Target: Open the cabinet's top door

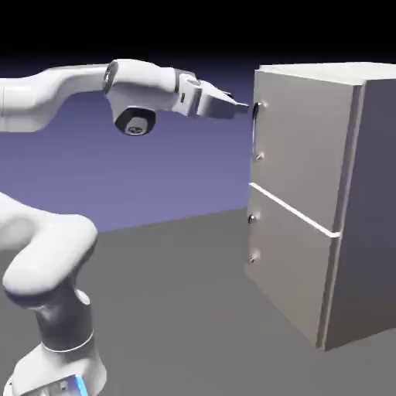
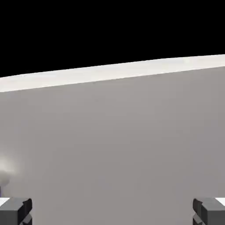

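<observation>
a white arm reaches level from the left toward a tall grey cabinet (image 1: 325, 201) standing on the floor at the right of the exterior view. our gripper (image 1: 241, 107) sits at the upper end of the thin dark handle (image 1: 254, 128), which runs down the near edge of the top door (image 1: 298, 139). the door looks shut, flush with the lower door (image 1: 290, 259) beneath the pale seam.

in the hand view, two grey fingers (image 2: 15, 210) stand far apart at the bottom corners, spread wide, with nothing between them but flat grey door panel. the handle does not show there, so we judge it is not yet lined up inside the gap. whether a fingertip touches the handle we cannot tell.

to do this step well, we should shift the hand until the handle sits centred between the fingers, a little lower on its length, then close firmly before pulling. the pull should follow the door's arc, not a straight line, or the grip may slip off.
</observation>
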`<action>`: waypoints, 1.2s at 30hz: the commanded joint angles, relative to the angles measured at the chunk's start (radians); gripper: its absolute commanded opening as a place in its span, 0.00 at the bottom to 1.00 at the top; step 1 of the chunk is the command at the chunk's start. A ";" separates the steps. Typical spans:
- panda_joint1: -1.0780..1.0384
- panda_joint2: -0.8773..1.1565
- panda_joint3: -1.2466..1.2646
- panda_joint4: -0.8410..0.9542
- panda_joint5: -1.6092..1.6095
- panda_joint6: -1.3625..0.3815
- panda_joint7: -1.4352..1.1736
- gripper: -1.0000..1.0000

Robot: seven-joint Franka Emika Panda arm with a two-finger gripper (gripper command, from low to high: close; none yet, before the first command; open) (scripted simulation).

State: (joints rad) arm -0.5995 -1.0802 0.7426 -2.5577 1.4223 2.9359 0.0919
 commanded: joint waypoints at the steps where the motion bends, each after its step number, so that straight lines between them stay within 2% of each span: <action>1: -0.019 -0.016 0.023 0.008 0.044 -0.003 -0.020 1.00; 23: -0.430 -0.359 0.522 0.177 1.000 -0.071 -0.457 1.00; 25: -0.436 -0.364 0.529 0.180 1.013 -0.072 -0.462 1.00; 30: -0.601 -0.365 0.559 0.304 1.056 -0.113 -0.465 1.00; 31: -0.601 -0.365 0.559 0.304 1.056 -0.113 -0.465 0.00; 36: -0.499 -0.399 0.500 0.159 1.107 -0.259 -0.537 0.00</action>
State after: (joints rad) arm -1.0983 -1.4791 1.2429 -2.3988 2.5293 2.6759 -0.4456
